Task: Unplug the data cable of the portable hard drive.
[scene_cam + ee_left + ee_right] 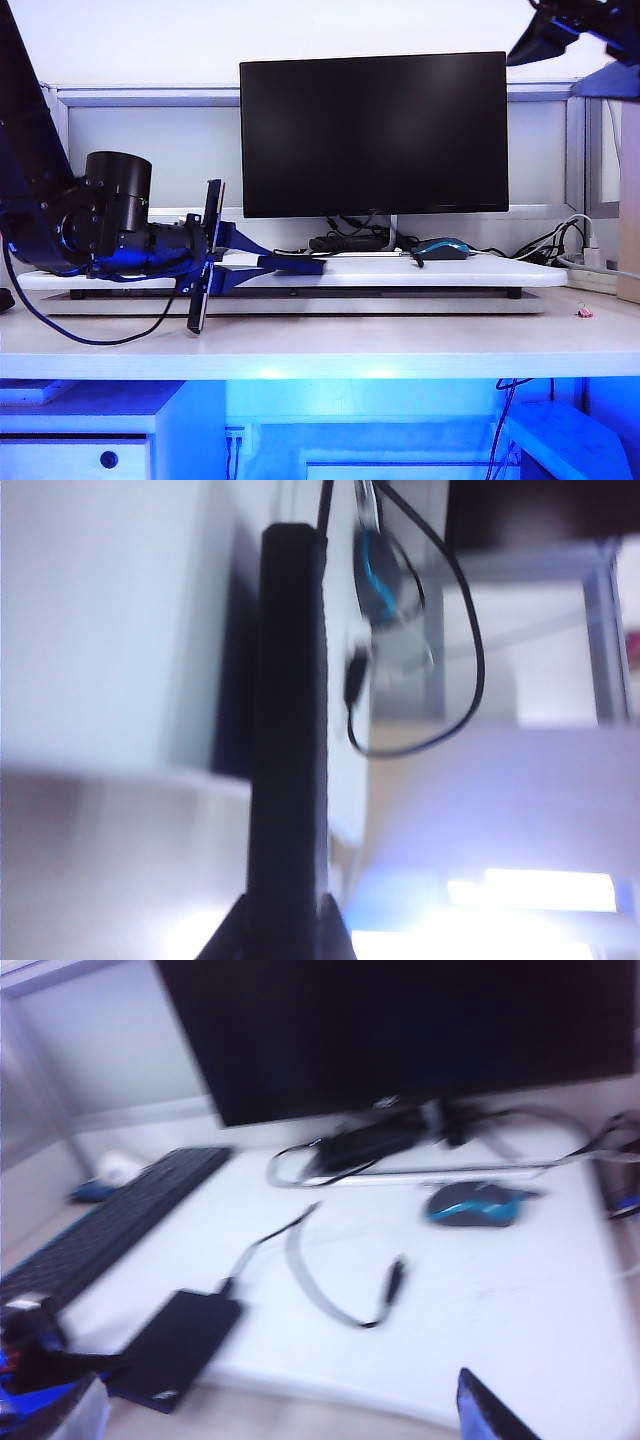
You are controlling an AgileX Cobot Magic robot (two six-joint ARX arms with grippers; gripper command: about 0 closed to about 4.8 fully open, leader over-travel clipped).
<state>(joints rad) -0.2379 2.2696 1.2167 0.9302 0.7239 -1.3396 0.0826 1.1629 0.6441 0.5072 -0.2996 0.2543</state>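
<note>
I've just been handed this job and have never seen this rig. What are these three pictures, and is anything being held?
It is a robot with two arms, each ending in a two-finger gripper. The exterior view looks at the desk from the front; each wrist view comes from a camera on one arm.

On the desk stand a monitor, a keyboard and a mouse. The portable hard drive lies near the desk's front edge, with the data cable plugged into its far end.

The left gripper is low at the drive and appears clamped on its near end. The right gripper hangs high on the right, open and empty.
</note>
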